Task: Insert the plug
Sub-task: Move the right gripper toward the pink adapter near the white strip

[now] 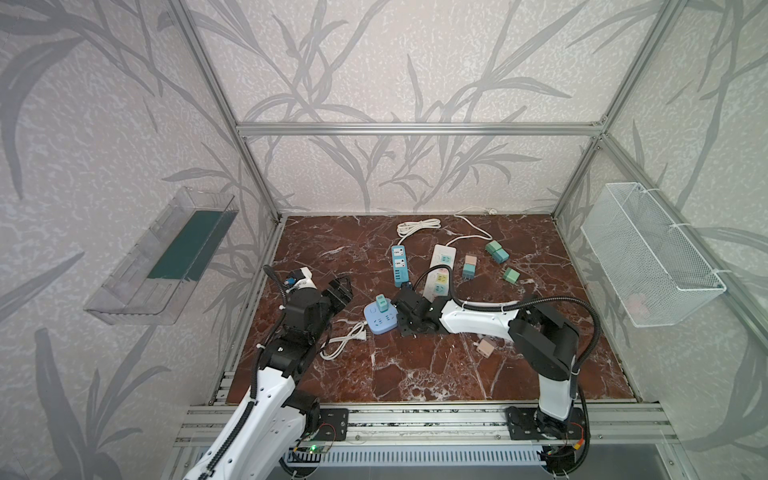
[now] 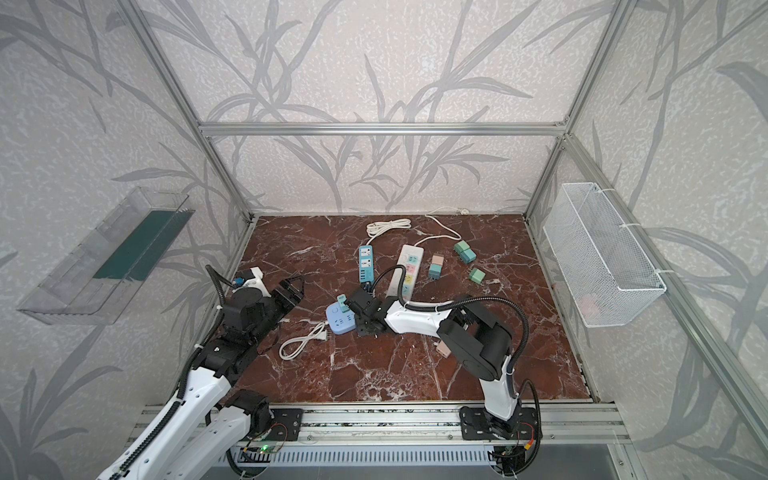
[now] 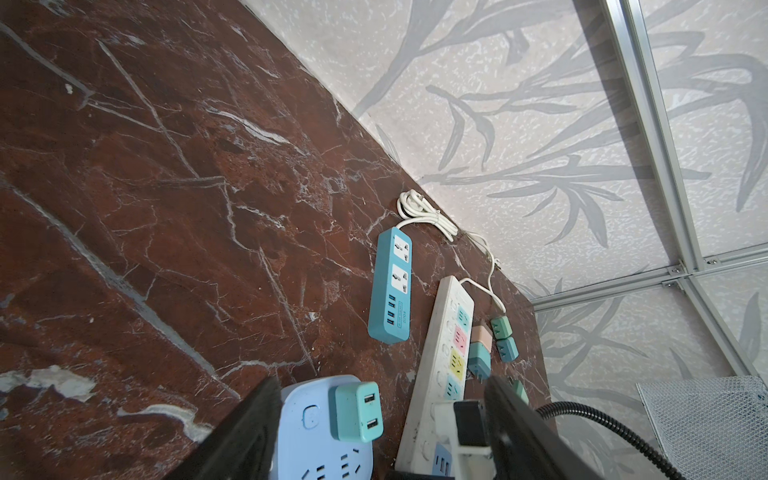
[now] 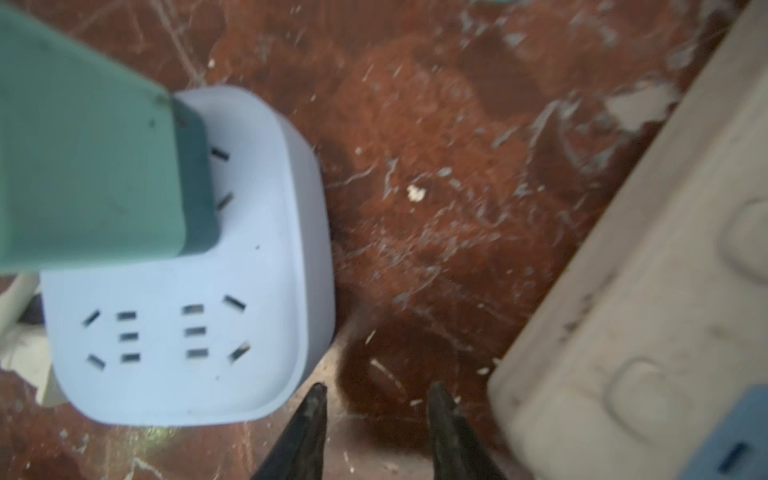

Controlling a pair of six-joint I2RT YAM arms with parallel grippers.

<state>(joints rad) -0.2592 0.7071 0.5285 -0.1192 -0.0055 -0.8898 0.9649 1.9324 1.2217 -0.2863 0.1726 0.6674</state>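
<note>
Right gripper, jaws parted and empty, at 3 o'clock of teal charger plug in a top view: it is already plugged into blue socket cube.

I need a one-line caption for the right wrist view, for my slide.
Teal cube plug plugged into the pale blue square socket block; right gripper open beside it.

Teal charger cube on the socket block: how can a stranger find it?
On the red marble tabletop, find the pale blue square socket block, left of centre. The teal charger cube stands upright on it; the other cubes lie loose.
</note>
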